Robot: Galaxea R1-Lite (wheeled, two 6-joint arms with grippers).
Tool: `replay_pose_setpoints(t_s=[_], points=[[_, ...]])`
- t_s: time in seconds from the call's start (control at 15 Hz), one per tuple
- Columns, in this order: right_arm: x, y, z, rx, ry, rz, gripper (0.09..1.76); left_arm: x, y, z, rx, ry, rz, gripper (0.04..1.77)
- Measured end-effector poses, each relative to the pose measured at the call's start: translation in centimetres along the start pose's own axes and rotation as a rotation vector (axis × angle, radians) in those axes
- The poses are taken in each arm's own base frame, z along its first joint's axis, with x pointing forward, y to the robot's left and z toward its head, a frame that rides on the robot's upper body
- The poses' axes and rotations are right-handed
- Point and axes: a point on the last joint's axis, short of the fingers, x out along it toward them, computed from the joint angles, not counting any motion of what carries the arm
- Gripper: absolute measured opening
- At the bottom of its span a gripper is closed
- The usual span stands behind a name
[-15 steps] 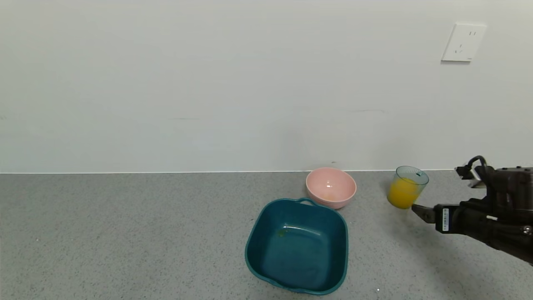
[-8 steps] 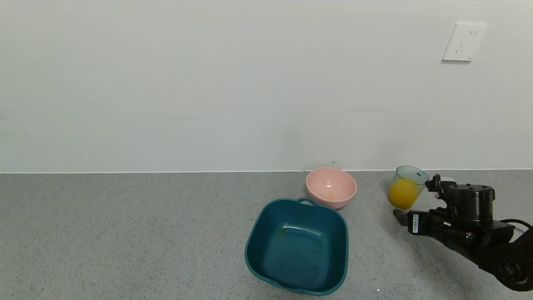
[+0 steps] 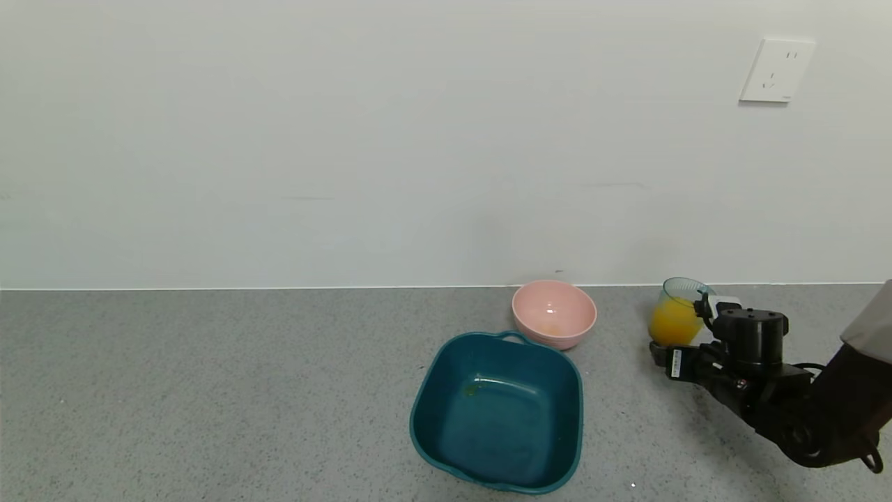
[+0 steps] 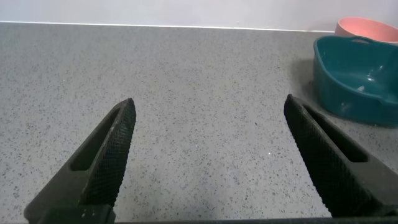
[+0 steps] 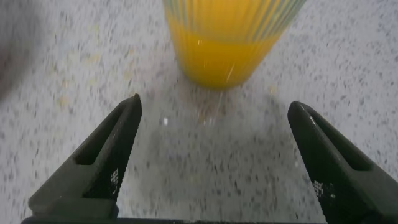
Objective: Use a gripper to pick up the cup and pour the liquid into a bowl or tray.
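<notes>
Right gripper [image 5: 211, 146]: jaws spread wide, nothing between them, bare speckled grey tabletop [image 3: 209, 390] beneath.
Ahead of the jaws: the ribbed translucent blue-green plastic cup [image 5: 231, 37] of orange liquid [image 5: 224, 59] stands upright just beyond the tips, centred on the gap.
Between cup and round pale pink bowl [image 3: 554, 314]: an open strip of tabletop.
In front of the bowl: the dark teal squarish tub with handles [image 3: 498, 411], its rear handle close to the bowl.
Behind: white wall [image 3: 348, 139] near bowl and cup.
Left gripper [image 4: 208, 149]: jaws apart over open tabletop, tub well off to one side.
</notes>
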Motion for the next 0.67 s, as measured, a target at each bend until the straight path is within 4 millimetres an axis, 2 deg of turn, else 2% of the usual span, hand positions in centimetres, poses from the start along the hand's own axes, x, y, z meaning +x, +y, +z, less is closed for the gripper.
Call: replay_pose_setpoints(t_s=[0.67], points=[[3.2,1.6,0.2,0.035,-0.141,-0.09,1.71,0.0,0.0,0.0,0.0,0.0,0.0,1.72]])
